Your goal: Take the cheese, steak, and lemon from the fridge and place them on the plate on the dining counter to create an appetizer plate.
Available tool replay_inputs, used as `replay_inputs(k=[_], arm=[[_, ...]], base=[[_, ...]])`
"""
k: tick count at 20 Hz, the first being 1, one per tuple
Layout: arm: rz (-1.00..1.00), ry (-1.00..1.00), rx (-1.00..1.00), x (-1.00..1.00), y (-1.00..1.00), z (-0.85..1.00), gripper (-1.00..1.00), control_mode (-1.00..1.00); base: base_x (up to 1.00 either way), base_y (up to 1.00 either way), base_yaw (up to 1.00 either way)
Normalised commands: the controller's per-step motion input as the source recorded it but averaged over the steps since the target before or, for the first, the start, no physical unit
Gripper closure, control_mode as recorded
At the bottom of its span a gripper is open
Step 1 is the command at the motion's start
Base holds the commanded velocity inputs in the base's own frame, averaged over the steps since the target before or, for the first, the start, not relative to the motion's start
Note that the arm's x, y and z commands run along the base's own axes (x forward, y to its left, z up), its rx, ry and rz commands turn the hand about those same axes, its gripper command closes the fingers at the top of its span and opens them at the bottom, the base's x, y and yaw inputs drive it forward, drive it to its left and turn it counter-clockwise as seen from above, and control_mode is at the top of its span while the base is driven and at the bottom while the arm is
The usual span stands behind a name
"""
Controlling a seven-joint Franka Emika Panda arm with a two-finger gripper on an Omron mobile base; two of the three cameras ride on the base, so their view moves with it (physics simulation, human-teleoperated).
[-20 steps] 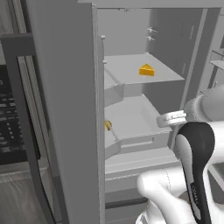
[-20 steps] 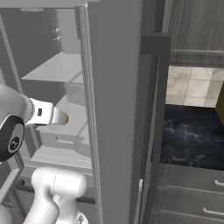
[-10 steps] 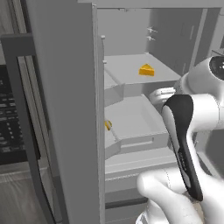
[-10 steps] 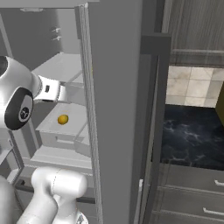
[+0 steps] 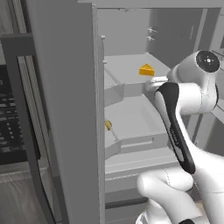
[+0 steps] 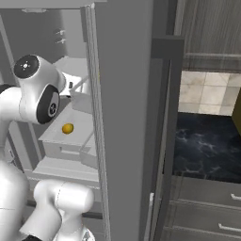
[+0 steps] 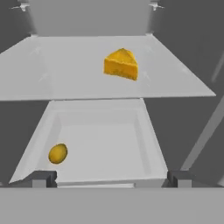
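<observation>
- The claw [image 7: 111, 179] hangs wide open and empty at the mouth of the fridge [image 5: 65, 87].
- Past it, the cheese [image 7: 121, 64] sits on the far upper shelf [image 7: 65, 65], right of centre.
- The wedge looks firm, light and a bit slick; I'd pinch its flat sides.
- The lemon [image 7: 57, 153] lies near-left in the drawer [image 7: 105, 170] below.

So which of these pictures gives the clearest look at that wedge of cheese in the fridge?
The hand view: the cheese sits whole and unblocked on the upper shelf, its wedge shape plain. The left base view shows it small and far back, beside the arm. In the right base view I cannot make it out.
</observation>
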Motion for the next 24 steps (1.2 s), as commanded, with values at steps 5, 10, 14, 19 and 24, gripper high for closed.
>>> replay_inputs(k=[5,10,14,19,24], arm=[[0.0,0.0,0.0,0.64,-0.01,0.0,-1.0,-1.0],[0.0,0.0,0.0,0.66,0.0,0.0,-1.0,-1.0],[0.0,0.01,0.0,0.55,-0.07,0.0,-1.0,-1.0],[0.0,0.03,0.0,0.46,-0.11,0.0,-1.0,-1.0],[0.0,0.04,0.0,0.45,-0.06,0.0,-1.0,-1.0]], base=[[0.0,0.0,0.0],[0.0,0.0,0.0],[0.0,0.0,0.0],[0.0,0.0,0.0],[0.0,0.0,0.0]])
